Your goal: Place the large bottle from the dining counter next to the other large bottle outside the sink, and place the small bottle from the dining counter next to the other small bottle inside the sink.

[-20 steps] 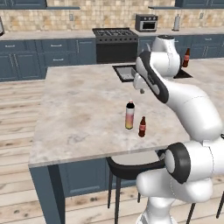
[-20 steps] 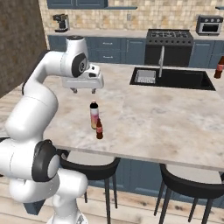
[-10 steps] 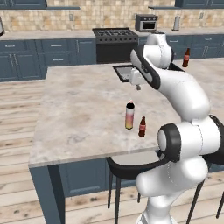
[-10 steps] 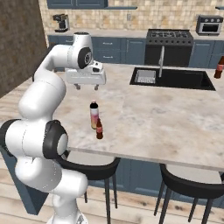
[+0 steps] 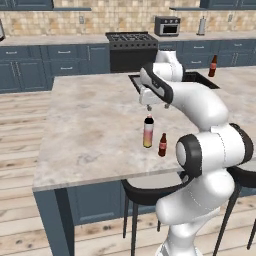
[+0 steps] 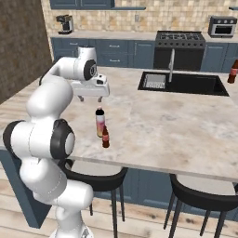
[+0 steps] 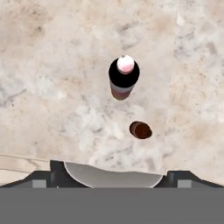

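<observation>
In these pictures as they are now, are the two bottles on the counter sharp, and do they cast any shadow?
Left base view: the large bottle and small bottle look soft-edged, with hardly any shadow. Right base view: the same, under flat, even light. Hand view: both are seen from above, slightly blurred, without glare.

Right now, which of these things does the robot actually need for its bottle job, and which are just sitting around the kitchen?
Needed:
large bottle
small bottle
far bottle by the sink
sink
end effector, open above the large bottle

Just there:
stove
microwave
coffee maker
stools
</observation>
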Robot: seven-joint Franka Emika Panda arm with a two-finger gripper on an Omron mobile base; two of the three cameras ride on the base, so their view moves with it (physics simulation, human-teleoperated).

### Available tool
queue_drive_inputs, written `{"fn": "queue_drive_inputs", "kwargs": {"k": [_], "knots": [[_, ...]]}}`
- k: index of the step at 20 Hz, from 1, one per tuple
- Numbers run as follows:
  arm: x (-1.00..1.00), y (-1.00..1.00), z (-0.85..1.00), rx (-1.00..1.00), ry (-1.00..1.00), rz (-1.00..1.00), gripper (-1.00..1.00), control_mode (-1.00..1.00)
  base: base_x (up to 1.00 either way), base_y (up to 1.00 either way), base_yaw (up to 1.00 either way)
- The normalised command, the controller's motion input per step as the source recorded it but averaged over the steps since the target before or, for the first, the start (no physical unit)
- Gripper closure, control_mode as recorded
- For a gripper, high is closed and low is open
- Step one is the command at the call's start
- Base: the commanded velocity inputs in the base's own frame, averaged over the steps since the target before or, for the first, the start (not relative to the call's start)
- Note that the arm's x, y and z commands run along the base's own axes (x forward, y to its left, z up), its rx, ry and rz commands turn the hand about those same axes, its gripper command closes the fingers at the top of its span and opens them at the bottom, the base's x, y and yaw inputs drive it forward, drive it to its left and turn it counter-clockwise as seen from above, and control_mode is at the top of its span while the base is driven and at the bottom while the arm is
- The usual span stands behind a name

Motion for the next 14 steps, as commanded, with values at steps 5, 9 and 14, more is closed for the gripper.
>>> {"fn": "queue_drive_inputs", "kwargs": {"k": [5, 9, 14], "knots": [[0.53, 0.02, -0.08, 0.0, 0.02, 0.0, -1.0, -1.0, 0.0, 0.0, 0.0], [0.48, 0.0, 0.0, 0.0, 0.17, 0.0, -1.0, -1.0, 0.0, 0.0, 0.0], [0.27, 0.0, -0.02, 0.0, 0.16, 0.0, -1.0, -1.0, 0.0, 0.0, 0.0]]}}
